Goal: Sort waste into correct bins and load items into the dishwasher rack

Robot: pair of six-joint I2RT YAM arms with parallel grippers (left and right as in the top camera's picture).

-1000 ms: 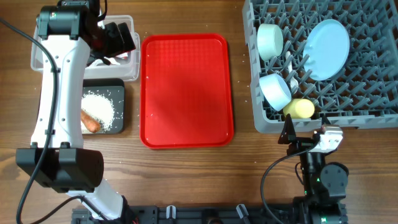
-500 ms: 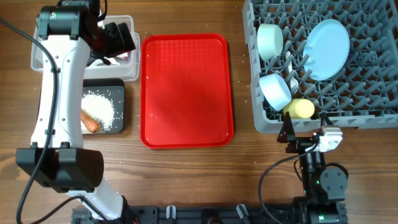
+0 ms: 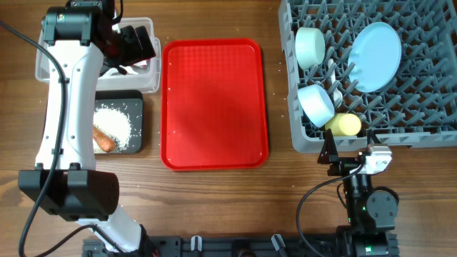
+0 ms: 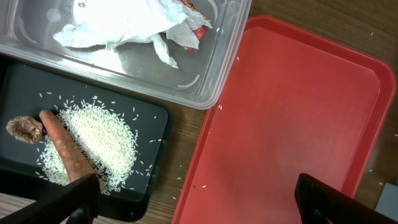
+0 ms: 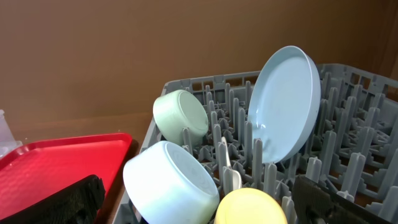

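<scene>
The grey dishwasher rack [image 3: 400, 107] holds the pale blue plate [image 3: 376, 46], two bowls [image 3: 310, 46] [image 3: 317, 104], the yellow cup [image 3: 344, 124] and the white spoon [image 3: 334, 77]. They also show in the right wrist view: plate [image 5: 284, 102], bowls [image 5: 180, 115] [image 5: 169, 185], cup [image 5: 251, 208]. The clear tub [image 4: 124, 62] holds the crumpled napkin [image 4: 124, 22]. The black tray [image 4: 143, 124] holds rice [image 4: 93, 140], a carrot piece [image 4: 65, 152] and a brown scrap [image 4: 23, 129]. My left gripper [image 4: 199, 199] is open and empty above the clear tub's right side. My right gripper [image 5: 199, 199] is open and empty at the rack's front edge.
The flat red serving tray [image 3: 214, 103] lies mid-table with a few stray rice grains on it [image 4: 292, 106]. The left arm [image 3: 68, 107] stretches over the tub and black tray. The right arm's base [image 3: 364, 193] sits below the rack.
</scene>
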